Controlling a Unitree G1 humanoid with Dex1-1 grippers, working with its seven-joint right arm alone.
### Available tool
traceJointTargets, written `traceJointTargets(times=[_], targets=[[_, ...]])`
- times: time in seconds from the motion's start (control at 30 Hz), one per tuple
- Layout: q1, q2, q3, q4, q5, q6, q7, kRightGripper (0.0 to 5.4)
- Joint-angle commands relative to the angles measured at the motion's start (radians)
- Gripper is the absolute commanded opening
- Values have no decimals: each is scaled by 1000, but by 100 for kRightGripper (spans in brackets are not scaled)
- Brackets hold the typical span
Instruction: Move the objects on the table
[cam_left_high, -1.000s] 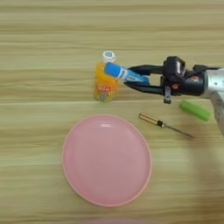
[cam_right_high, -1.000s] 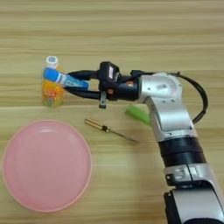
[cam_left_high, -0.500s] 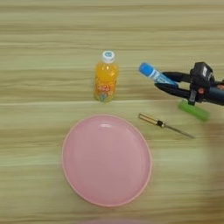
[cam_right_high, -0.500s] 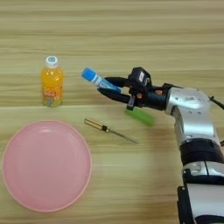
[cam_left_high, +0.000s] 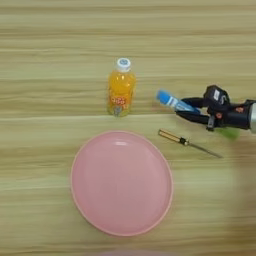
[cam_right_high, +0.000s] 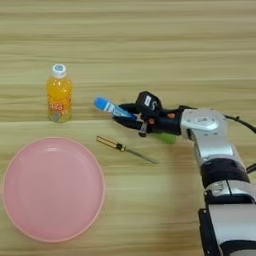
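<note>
Carried back from beside the orange-drink bottle (cam_left_high: 120, 88), the glue stick (cam_left_high: 171, 101) is now seen in the left eye view clamped between the black fingers (cam_left_high: 187, 116) of the right gripper (cam_left_high: 185, 109), its blue tip jutting beyond them. In the right eye view the bottle (cam_right_high: 59, 94) stands upright on the table (cam_right_high: 150, 40), well left of the fingertips, while a screwdriver (cam_right_high: 126, 148) lies just below them and a pink plate (cam_right_high: 50, 188) further down-left.

A: Which colours are there?
B: The worktop (cam_left_high: 60, 45) is light wood with horizontal stripes. The bottle (cam_left_high: 120, 88) is orange with a white cap, the glue stick (cam_right_high: 111, 107) blue.
A: And the plate (cam_left_high: 121, 182)?
B: Plain pink. The gripper (cam_right_high: 123, 116) is black.
</note>
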Motion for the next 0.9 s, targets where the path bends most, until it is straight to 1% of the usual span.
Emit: traceJointTargets(times=[0.03, 0.47, 0.83, 0.9], targets=[[-105, -21, 1, 16, -17, -15, -56, 140], [-139, 7, 25, 167, -51, -45, -59, 140], [-145, 13, 34, 210, -62, -59, -37, 140], [-142, 13, 34, 211, -62, -62, -31, 170]])
